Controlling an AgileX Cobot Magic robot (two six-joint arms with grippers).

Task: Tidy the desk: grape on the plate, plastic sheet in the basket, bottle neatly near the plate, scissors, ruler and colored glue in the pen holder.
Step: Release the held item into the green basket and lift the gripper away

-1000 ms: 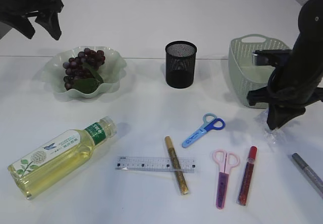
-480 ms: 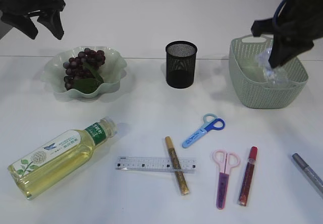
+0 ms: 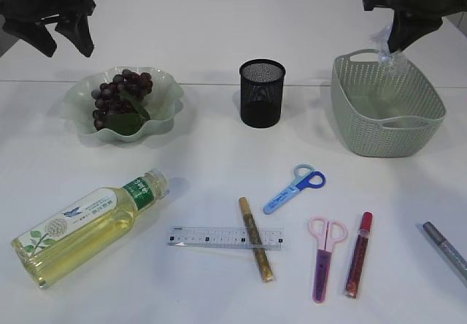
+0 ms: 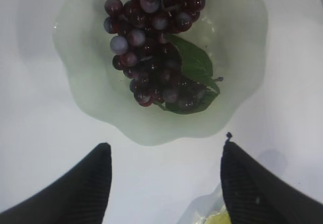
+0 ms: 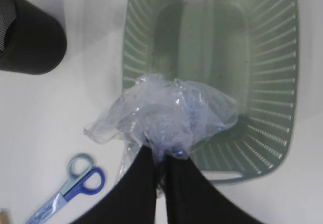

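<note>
Since a second ago, my right gripper (image 3: 395, 47) has risen from the tabletop (image 3: 211, 163) in front of the basket (image 3: 387, 105) to the upper right of the exterior view, carrying the plastic sheet (image 5: 166, 115) with it. That view shows only a small crumpled bit of film dangling over the basket's far rim. My right wrist view tells more: both fingers (image 5: 139, 193) are pinched together on the sheet, which bunches out above them and hangs over the basket's near-left rim, with the open basket filling the upper right of that frame. The pen holder (image 5: 30, 37) sits at its upper left, and the blue scissors (image 5: 68, 186) at its lower left.

My left gripper (image 4: 164, 156) stands wide open and holds nothing. In the left wrist view it hovers over the near edge of the plate (image 4: 91, 98), with the grape (image 4: 156, 42) bunch lying in the plate's middle on a green leaf. The exterior view places that arm high in the upper left, above the plate.

Only the exterior view shows in full what lies across the lower frame: the bottle (image 3: 87, 225) on its side at lower left, the ruler (image 3: 211, 237) crossed by a gold glue pen (image 3: 255, 238), pink scissors (image 3: 323, 258), a red glue pen (image 3: 357, 255), and a grey pen (image 3: 445, 251) at the right edge.
</note>
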